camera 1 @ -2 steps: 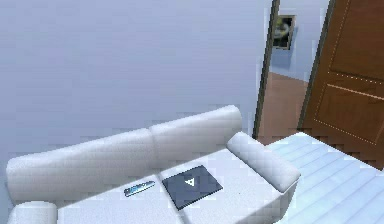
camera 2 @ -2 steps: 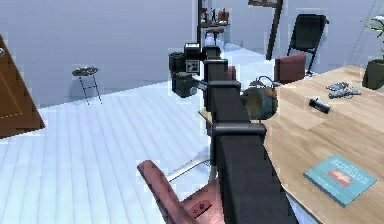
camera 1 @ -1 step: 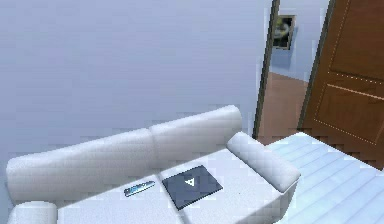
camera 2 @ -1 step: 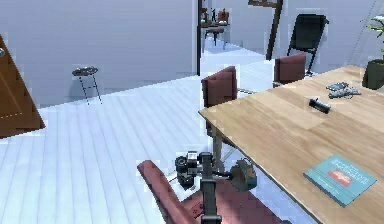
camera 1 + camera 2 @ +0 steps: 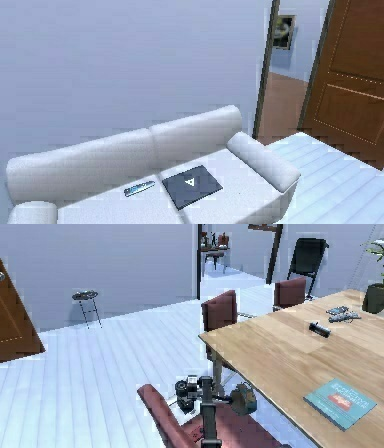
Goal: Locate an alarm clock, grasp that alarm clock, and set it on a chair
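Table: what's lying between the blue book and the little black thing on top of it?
Nothing: in the arm side view, just bare wooden tabletop runs between the blue book and the small black thing.

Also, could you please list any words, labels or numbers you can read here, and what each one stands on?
No text can be read.
Teal book on the wooden table: cover print too small to read.
Dark flat thing on the white sofa: a pale triangular mark, no letters.
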Controlling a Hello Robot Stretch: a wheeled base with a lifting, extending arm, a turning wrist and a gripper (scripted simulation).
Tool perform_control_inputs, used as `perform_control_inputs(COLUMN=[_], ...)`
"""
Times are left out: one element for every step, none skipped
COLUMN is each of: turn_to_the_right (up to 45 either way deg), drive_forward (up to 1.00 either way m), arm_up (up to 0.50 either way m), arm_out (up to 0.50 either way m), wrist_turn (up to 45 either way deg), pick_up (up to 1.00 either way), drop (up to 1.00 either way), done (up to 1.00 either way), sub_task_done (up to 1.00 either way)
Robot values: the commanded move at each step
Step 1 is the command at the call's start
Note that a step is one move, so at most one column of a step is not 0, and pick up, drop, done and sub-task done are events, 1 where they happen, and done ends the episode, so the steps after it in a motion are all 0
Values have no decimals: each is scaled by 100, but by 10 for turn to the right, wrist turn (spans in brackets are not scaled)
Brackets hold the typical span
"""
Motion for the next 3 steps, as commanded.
perform_control_inputs(turn_to_the_right=[0, 0, 0], drive_forward=[0, 0, 0], arm_up=[0, 10, 0], arm_out=[0, 0, -8], wrist_turn=[0, 0, 0], pick_up=[0, 0, 0], drop=[100, 0, 0], done=[0, 0, 0], sub_task_done=[0, 0, 0])
